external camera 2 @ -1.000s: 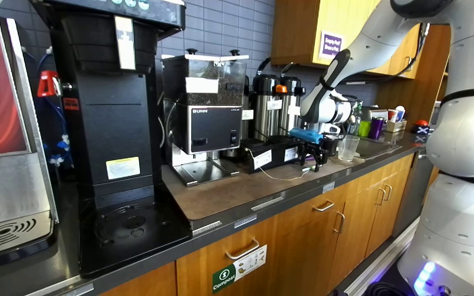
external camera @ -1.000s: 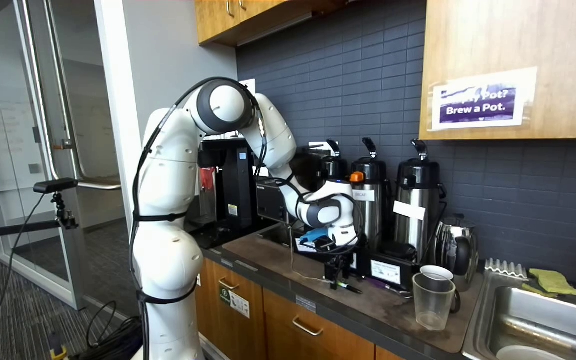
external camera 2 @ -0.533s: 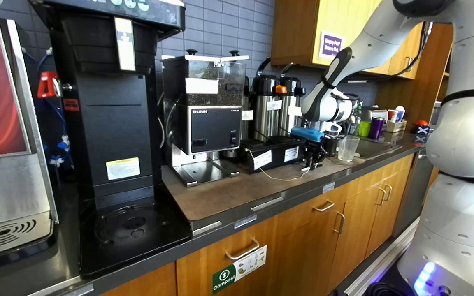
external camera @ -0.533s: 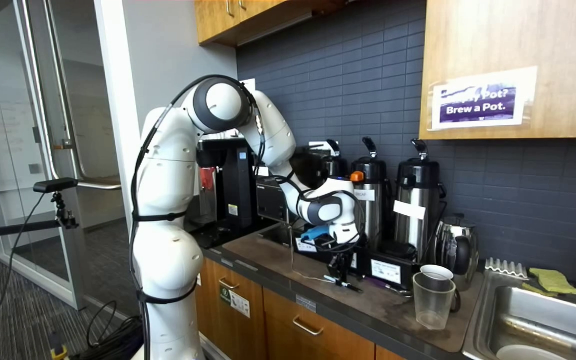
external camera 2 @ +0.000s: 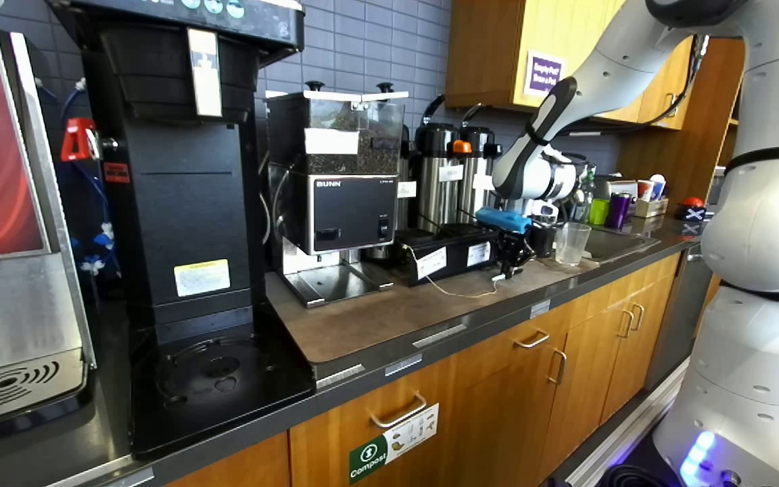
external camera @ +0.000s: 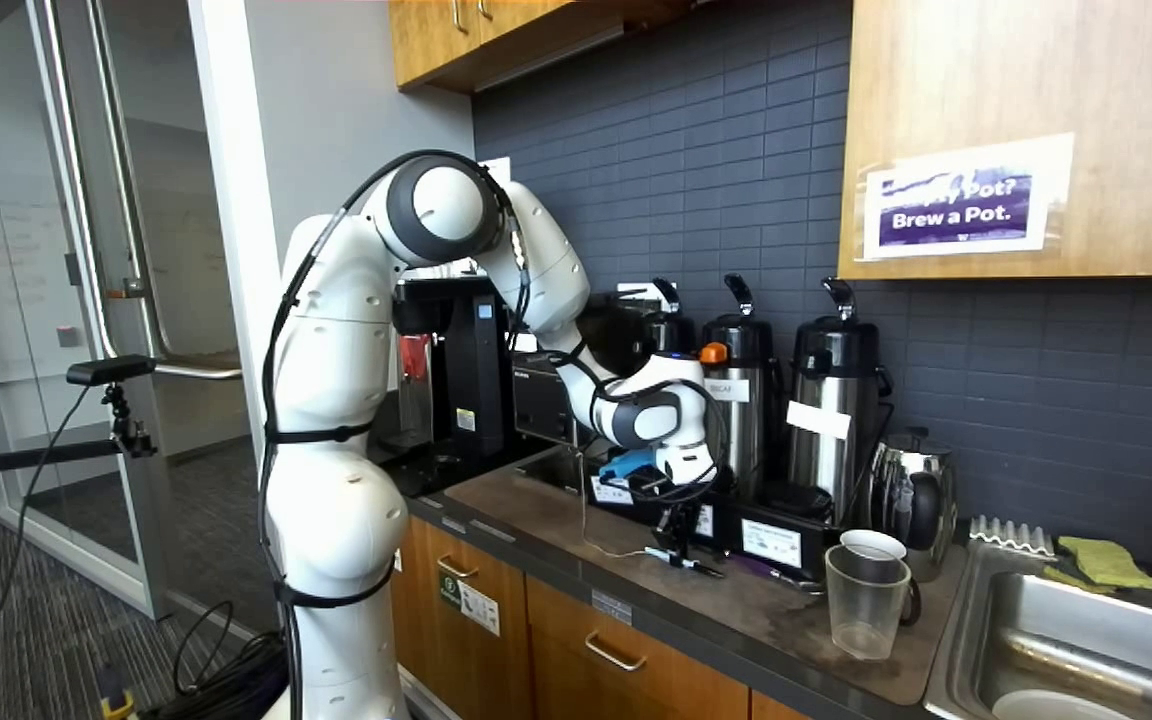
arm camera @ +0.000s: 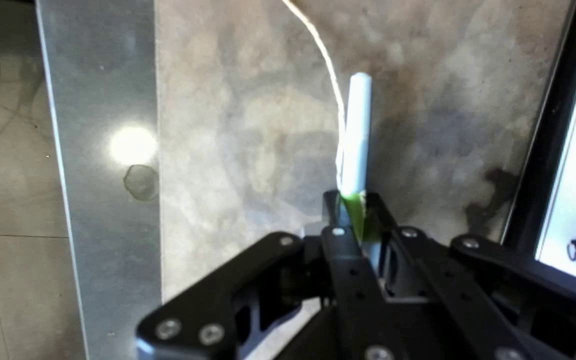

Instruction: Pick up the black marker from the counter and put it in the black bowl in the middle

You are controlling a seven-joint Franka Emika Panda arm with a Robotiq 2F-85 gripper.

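claw (arm camera: 353, 207) pinches marker (arm camera: 357, 135) at green band, prob for balance // wrist view: white end 12 o'clock, string (arm camera: 329, 65) toward 11

Marker (arm camera: 359, 135) btwn fingers (arm camera: 340, 247), cup (external camera: 866, 615) on counter (arm camera: 103, 90) btwn marker & sink (external camera: 1096, 612)

In an exterior view the white arm (external camera 2: 748, 223) stands at three o'clock, bent inward; its gripper (external camera 2: 509, 270) points down at the counter (external camera 2: 491, 316), between three and four o'clock from centre, the white end of the marker (external camera 2: 498, 277) at its tip. The grinder (external camera 2: 354, 213) stands near the middle, the black brewer (external camera 2: 190, 223) at nine, a Compost label (external camera 2: 393, 443) at six.
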